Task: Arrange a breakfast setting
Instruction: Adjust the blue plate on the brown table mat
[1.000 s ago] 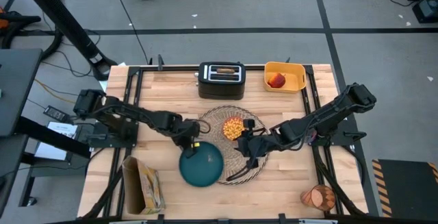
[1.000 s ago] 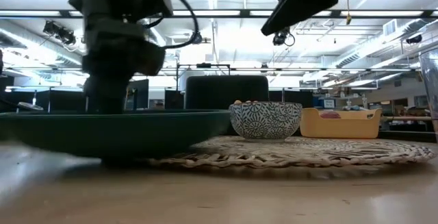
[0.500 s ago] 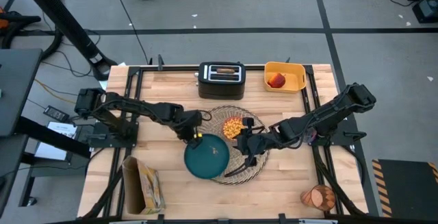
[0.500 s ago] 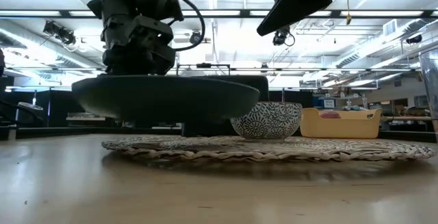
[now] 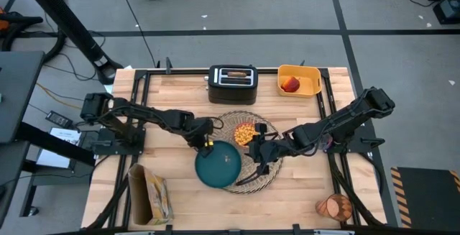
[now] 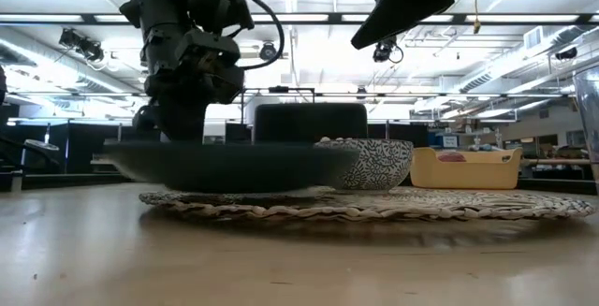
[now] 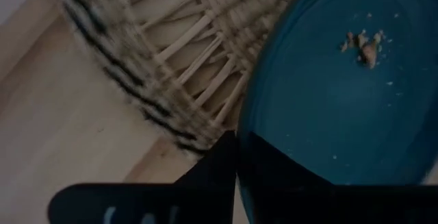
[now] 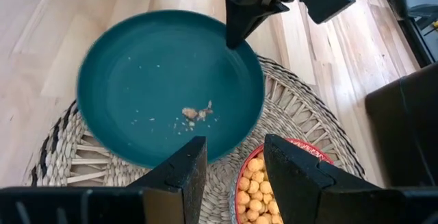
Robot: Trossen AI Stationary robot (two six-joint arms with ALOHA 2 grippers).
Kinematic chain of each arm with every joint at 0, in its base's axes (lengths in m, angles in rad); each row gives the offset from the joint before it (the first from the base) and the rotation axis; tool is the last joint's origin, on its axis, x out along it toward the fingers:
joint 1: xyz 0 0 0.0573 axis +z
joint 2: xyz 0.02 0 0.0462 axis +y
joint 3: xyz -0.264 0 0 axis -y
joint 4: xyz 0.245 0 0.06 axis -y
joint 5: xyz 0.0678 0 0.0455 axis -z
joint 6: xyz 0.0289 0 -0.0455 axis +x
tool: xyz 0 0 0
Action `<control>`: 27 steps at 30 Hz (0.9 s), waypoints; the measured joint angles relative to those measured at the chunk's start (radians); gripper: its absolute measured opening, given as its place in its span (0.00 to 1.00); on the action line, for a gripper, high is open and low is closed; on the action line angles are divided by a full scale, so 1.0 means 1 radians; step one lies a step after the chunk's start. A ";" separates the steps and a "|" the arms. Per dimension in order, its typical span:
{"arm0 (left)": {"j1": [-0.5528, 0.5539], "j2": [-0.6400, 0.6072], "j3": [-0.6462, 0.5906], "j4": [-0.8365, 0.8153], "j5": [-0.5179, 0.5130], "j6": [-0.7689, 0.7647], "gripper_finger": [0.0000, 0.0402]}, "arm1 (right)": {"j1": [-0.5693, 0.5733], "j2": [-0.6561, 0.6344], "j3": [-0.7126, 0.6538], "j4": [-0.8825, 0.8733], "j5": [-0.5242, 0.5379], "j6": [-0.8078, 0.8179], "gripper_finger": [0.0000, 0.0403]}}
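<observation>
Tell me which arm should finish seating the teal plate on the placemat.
Left. Its end effector is shut on the plate rim, with the plate low over the placemat edge. The right end effector hangs open above the mat beside the cereal bowl, holding nothing.

**Four Cameras, One Plate**

Overhead looks straight down on the whole bench [image 5: 302,192]. The low camera peers level across it into the room. Both wrist cameras sit close over the dark teal plate [image 5: 218,166] and woven placemat [image 8: 301,125], shared by every view.
</observation>
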State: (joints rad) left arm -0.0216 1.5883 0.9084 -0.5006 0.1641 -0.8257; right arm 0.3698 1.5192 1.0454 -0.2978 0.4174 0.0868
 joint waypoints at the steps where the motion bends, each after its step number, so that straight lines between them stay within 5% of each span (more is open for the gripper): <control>1: 0.000 -0.001 0.000 0.000 -0.001 0.000 0.08 | 0.000 0.000 0.000 0.003 0.000 0.000 0.38; 17: 0.000 0.042 0.000 0.082 0.006 0.078 0.09 | 0.002 0.000 0.000 0.017 -0.006 0.000 0.38; 27: -0.004 0.042 0.001 0.081 0.060 0.101 0.30 | 0.002 0.000 0.000 0.017 -0.022 -0.061 0.38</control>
State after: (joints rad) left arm -0.0254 1.6302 0.9092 -0.4197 0.2243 -0.7250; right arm 0.3722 1.5192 1.0458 -0.2812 0.3954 0.0254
